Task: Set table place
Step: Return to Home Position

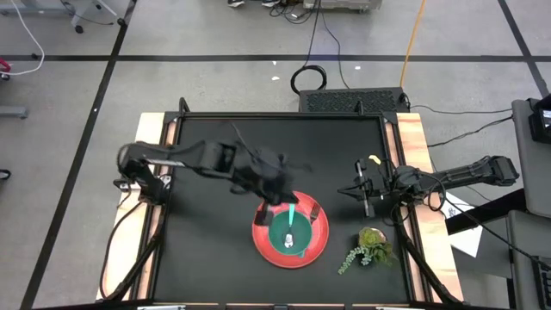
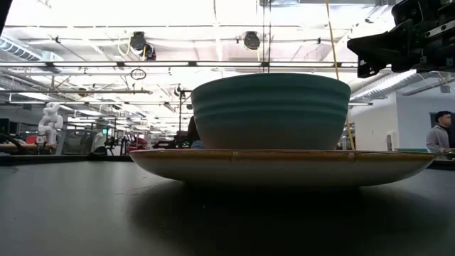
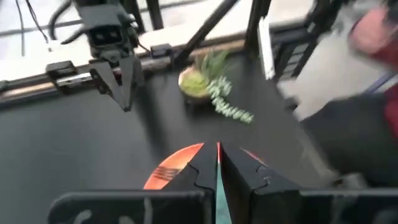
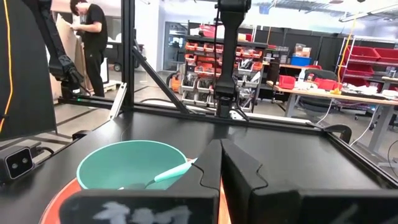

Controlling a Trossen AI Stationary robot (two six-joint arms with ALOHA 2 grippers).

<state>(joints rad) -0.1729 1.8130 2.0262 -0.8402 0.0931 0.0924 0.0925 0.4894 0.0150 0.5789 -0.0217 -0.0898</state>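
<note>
A round red plate (image 1: 320, 245) lies on the black table (image 1: 207, 250), near its front edge, and carries a green bowl (image 1: 280, 237). A teal-handled spoon (image 4: 171, 173) lies in the bowl, its handle leaning on the rim. A fork (image 1: 314, 209) rests on the plate's far right rim. My left gripper (image 1: 277, 205) hovers, blurred, above the plate's far edge. It is shut and holds nothing; only a thin teal strip shows through the slit between its fingers (image 3: 217, 152). My right gripper (image 1: 363, 196) waits shut to the right of the plate.
A leafy plant sprig (image 1: 368, 248) in a small pot lies to the right of the plate, near the table's right front. Pale wooden strips (image 1: 411, 146) and a dark frame run along the table's sides. People stand in the room beyond the table.
</note>
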